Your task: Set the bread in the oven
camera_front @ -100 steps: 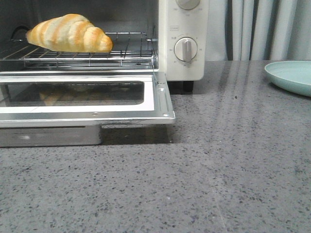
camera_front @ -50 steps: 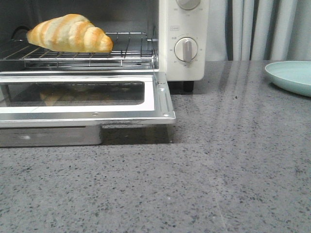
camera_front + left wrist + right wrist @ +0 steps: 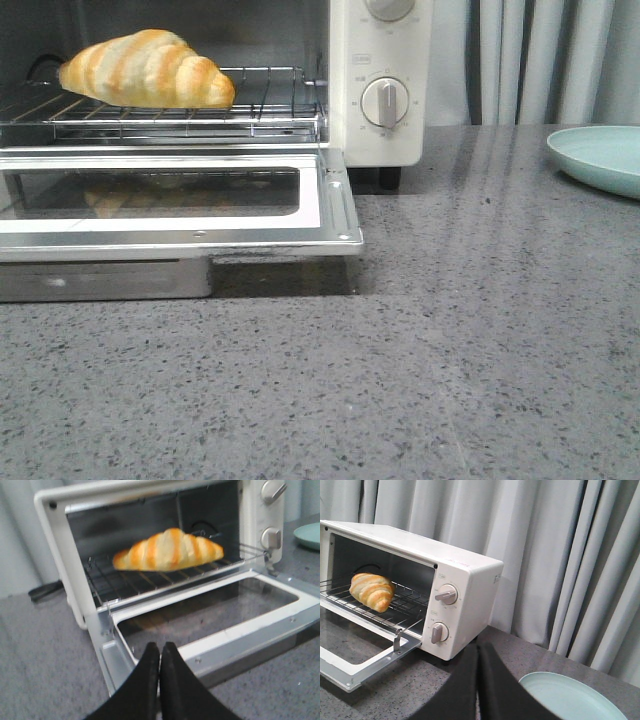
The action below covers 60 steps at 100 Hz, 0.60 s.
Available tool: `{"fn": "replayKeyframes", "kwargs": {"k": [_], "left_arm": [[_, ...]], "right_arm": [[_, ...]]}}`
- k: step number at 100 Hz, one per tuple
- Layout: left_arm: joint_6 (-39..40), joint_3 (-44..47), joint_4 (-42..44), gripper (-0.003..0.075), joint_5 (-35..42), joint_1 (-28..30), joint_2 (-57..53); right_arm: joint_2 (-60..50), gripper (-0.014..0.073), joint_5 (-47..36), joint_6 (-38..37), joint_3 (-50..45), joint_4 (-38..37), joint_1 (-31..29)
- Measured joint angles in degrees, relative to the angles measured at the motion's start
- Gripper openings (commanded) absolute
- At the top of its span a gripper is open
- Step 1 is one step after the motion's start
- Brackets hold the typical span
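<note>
The speckled grey desk fills the near ground of the front view, bare of either arm there. In the left wrist view the left tool has its black fingers pressed together with nothing between them, hanging just in front of the lowered glass door. In the right wrist view the right tool likewise has its fingers together and empty, over the desk between the oven and a pale green plate.

Beyond the door, which lies flat open, the wire rack sits inside the cavity. The bread lies on that rack, toward its left part, tapered ends out to the sides. To the right of the cavity are two round dials. The plate rests well apart at the right edge of the desk. Grey curtains hang behind.
</note>
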State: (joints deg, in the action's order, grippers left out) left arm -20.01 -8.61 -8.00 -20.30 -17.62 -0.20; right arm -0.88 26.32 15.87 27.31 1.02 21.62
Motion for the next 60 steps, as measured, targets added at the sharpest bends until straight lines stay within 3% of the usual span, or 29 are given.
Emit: {"fn": "replayKeyframes", "kwargs": {"k": [20,35,60], "left_arm": [[11.27,6.39,0.12,-0.0021,0.99,7.29,0.0],[12.83,8.3,-0.06,-0.0021,-0.77,10.35,0.0],[13.1,8.4,-0.83,-0.0021,-0.41,10.67,0.0]], "right_arm": [[0.0,-0.0055,0.0,0.0,0.0,-0.04,0.0],[0.0,-0.0055,0.0,0.0,0.0,-0.04,0.0],[0.0,-0.0055,0.0,0.0,0.0,-0.04,0.0]]}}
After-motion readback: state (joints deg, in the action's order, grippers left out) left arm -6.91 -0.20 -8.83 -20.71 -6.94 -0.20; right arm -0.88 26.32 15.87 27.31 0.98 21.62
